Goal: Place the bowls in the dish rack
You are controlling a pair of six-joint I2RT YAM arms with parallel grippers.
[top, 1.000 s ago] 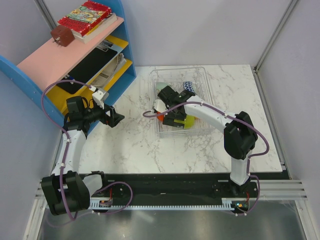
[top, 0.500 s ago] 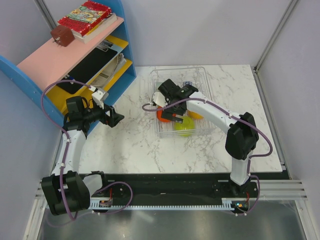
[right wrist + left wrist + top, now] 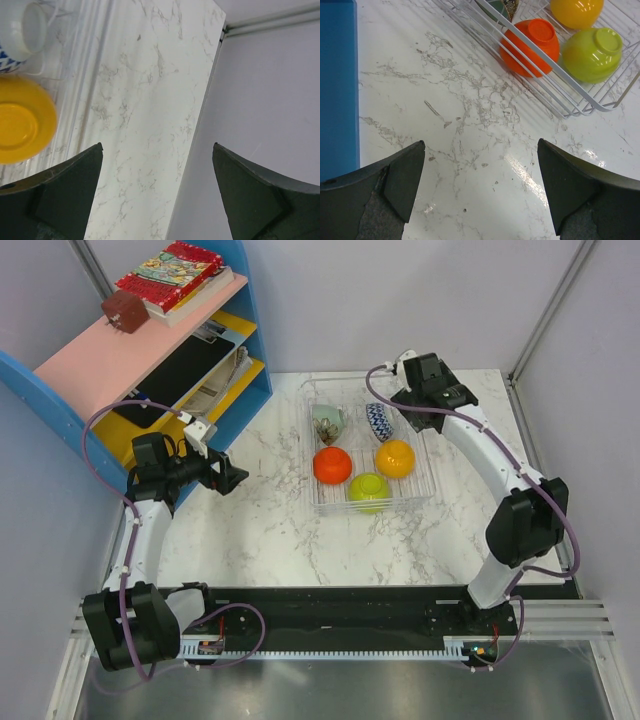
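Observation:
The clear dish rack [image 3: 425, 482] stands at the back middle of the marble table. In it lie all five bowls: red-orange [image 3: 332, 465], yellow-green [image 3: 368, 491], orange-yellow [image 3: 395, 458], blue-and-white [image 3: 379, 422] and pale green with a brown outside [image 3: 327, 423]. My right gripper [image 3: 425, 412] is open and empty above the rack's back right corner. Its wrist view shows the orange-yellow bowl [image 3: 22, 125] and the blue-and-white bowl [image 3: 20, 35] to its left. My left gripper [image 3: 232, 478] is open and empty over the table left of the rack. Its wrist view shows the red-orange bowl [image 3: 530, 45] and the yellow-green bowl [image 3: 592, 54].
A blue-and-pink shelf unit [image 3: 150, 350] with books [image 3: 170, 275] stands at the back left, close behind my left arm. A grey wall [image 3: 270, 100] borders the table's right edge, right by my right gripper. Bare marble [image 3: 470, 125] lies between the left gripper and the rack.
My right arm has risen out of the rack and swung to the back right, empty. All five bowls now show in the rack. The left arm has not moved.

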